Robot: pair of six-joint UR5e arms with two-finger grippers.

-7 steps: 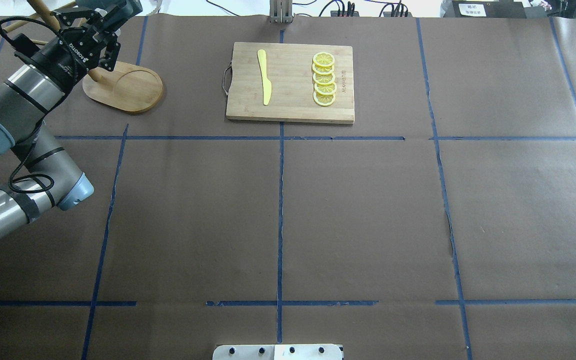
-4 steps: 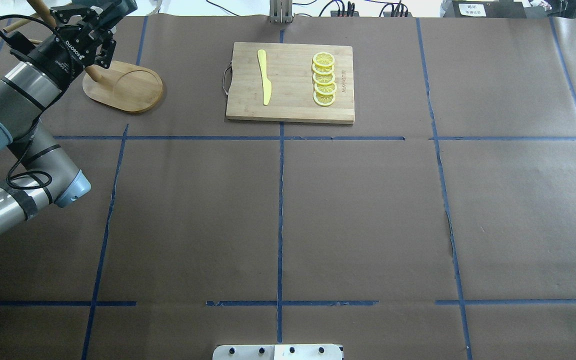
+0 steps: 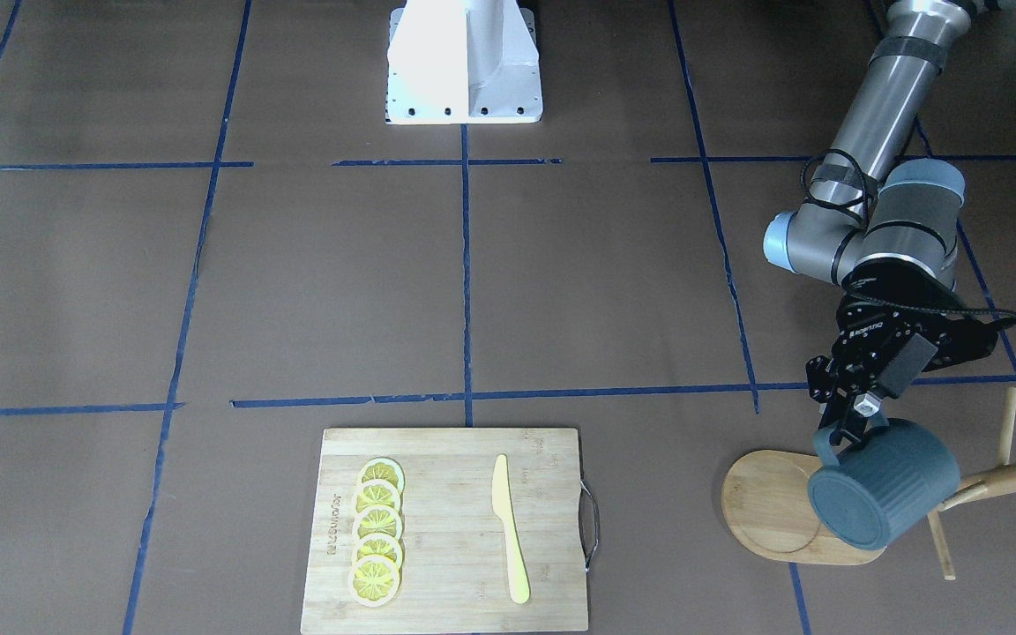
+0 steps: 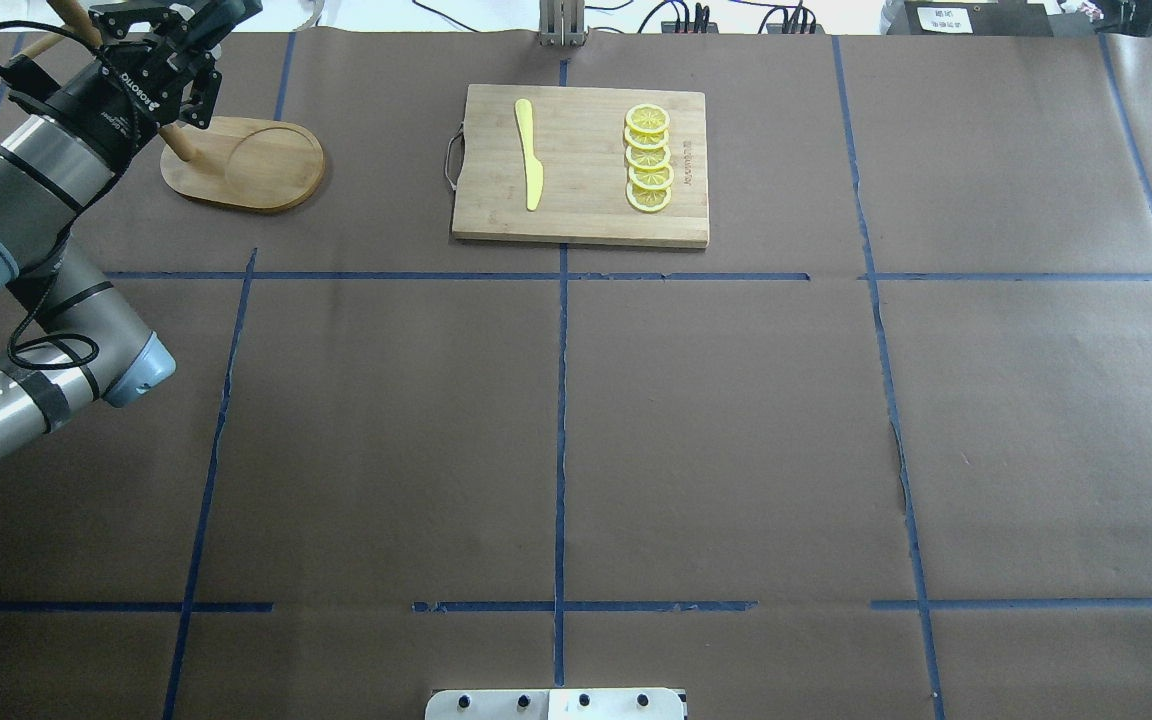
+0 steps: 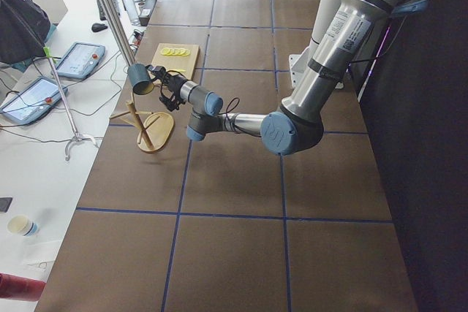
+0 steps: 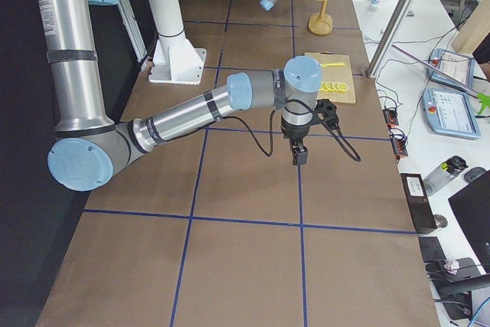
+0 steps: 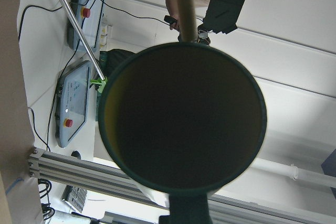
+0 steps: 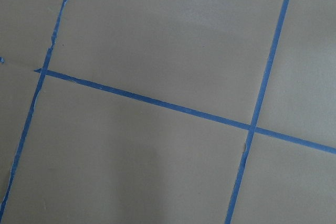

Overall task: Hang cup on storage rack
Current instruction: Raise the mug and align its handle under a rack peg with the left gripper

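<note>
The dark blue-grey ribbed cup (image 3: pixel 883 483) hangs tilted from my left gripper (image 3: pixel 836 438), which is shut on its handle. The cup is in the air over the oval base of the bamboo storage rack (image 3: pixel 768 511), close against the post (image 3: pixel 1002 476) and its thin pegs. I cannot tell whether a peg is inside the handle. In the left wrist view the cup's dark mouth (image 7: pixel 181 116) fills the frame, with a wooden rod (image 7: pixel 184 3) behind it. In the overhead view the left gripper (image 4: pixel 171 30) is at the far left corner above the rack base (image 4: pixel 256 165). My right gripper (image 6: pixel 297 155) shows only in the exterior right view; I cannot tell its state.
A bamboo cutting board (image 4: pixel 586 215) with a yellow knife (image 4: pixel 531 155) and several lemon slices (image 4: pixel 648 160) lies at the back middle. The table's far edge is just behind the rack. A person and tablets (image 5: pixel 73 60) are beyond that edge.
My left gripper has carried the cup further left and toward the table's back edge. The rack base has shifted a little to the left.
</note>
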